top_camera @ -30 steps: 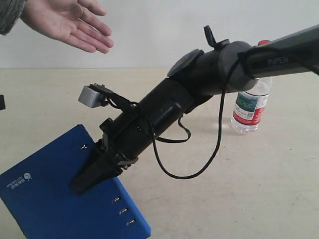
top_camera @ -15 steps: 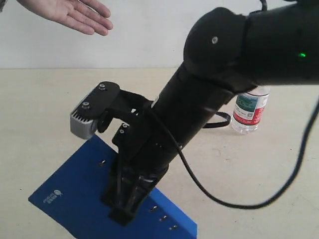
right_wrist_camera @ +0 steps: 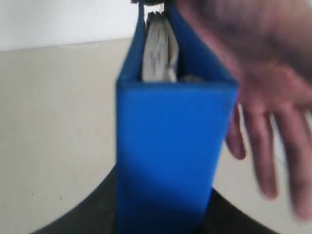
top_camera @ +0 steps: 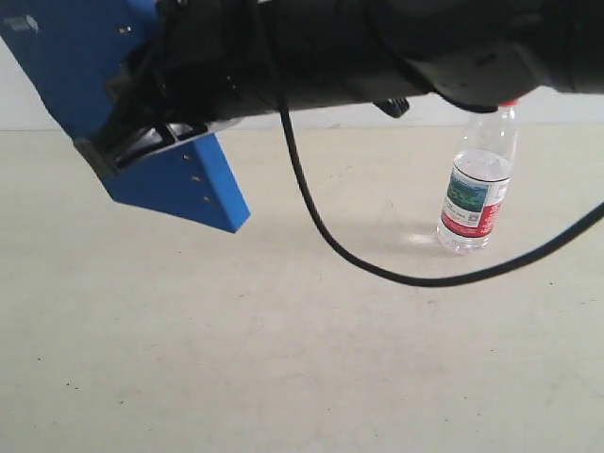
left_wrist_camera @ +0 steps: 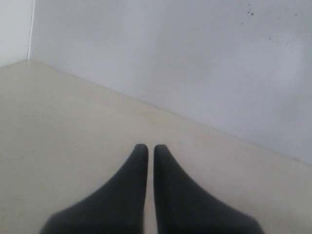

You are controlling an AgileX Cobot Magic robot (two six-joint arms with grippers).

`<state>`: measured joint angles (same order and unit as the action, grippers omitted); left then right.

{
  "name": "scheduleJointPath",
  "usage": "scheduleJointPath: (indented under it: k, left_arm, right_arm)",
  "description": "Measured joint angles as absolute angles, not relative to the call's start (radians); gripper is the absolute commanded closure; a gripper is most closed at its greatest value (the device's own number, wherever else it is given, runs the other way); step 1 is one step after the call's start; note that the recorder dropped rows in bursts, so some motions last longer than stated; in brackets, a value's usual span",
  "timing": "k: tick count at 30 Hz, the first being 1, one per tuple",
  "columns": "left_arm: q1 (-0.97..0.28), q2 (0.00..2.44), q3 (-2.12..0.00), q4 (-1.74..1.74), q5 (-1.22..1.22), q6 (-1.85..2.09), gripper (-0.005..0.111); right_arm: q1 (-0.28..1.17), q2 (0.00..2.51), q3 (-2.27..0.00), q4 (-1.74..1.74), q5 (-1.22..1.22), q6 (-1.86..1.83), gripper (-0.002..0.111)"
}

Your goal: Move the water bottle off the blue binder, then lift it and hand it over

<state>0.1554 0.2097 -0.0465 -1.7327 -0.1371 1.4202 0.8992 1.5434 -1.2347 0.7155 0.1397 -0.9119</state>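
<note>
The blue binder (top_camera: 201, 185) hangs tilted in the air at the upper left, spine edge with rivets facing right, and my right gripper (top_camera: 140, 121) is shut on it. In the right wrist view the blue binder (right_wrist_camera: 170, 131) fills the middle, its paper pages showing at the far end, clamped between the dark fingers of my right gripper (right_wrist_camera: 163, 217). The water bottle (top_camera: 477, 187) stands upright on the table at the right, apart from the binder, its red cap mostly hidden behind my arm. My left gripper (left_wrist_camera: 150, 149) is shut on nothing above bare table.
A person's open hand (right_wrist_camera: 273, 122) hovers right beside the raised binder in the right wrist view. A black cable (top_camera: 321, 236) loops down from my right arm (top_camera: 396, 47) over the beige table (top_camera: 283, 359). A white wall (left_wrist_camera: 195, 58) stands behind.
My right gripper has lifted the binder off the table and swung it up to the upper left. The person's hand has left the exterior view. The bottle has not moved.
</note>
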Motion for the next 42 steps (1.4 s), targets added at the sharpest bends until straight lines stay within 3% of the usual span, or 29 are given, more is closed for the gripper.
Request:
scheduleJointPath:
  k: [14,18,22,23,29,31,36,42]
  left_arm:
    - [0.155,0.156,-0.003,-1.739,-0.139,1.376,0.102]
    - [0.155,0.156,-0.003,-1.739,-0.139,1.376,0.102]
    - [0.155,0.156,-0.003,-1.739,-0.139,1.376,0.102]
    - [0.155,0.156,-0.003,-1.739,-0.139,1.376,0.102]
    - [0.155,0.156,-0.006,-1.695,-0.15,1.38,0.102]
    - [0.155,0.156,-0.024,-1.657,-0.154,1.38,0.102]
    - [0.155,0.156,-0.045,-1.619,-0.156,1.38,0.102]
    - [0.155,0.156,-0.045,-1.615,-0.156,1.38,0.102]
  right_arm:
    - [0.862,1.575,-1.255,0.736,-0.011,-0.896,0.109]
    - [0.858,1.575,-1.255,0.74,-0.034,-0.892,0.089]
    - [0.858,1.573,-1.255,0.743,-0.05,-0.89,0.055]
    - [0.858,1.571,-1.258,0.743,-0.063,-0.89,0.054]
    - [0.858,1.512,-1.26,0.743,-0.056,-0.89,0.059]
    - [0.856,1.444,-1.26,0.747,-0.008,-0.89,0.065]
    - [0.752,1.235,-1.266,0.712,0.327,-0.843,0.108]
    - [0.53,1.104,-1.266,0.46,0.872,-0.591,0.108]
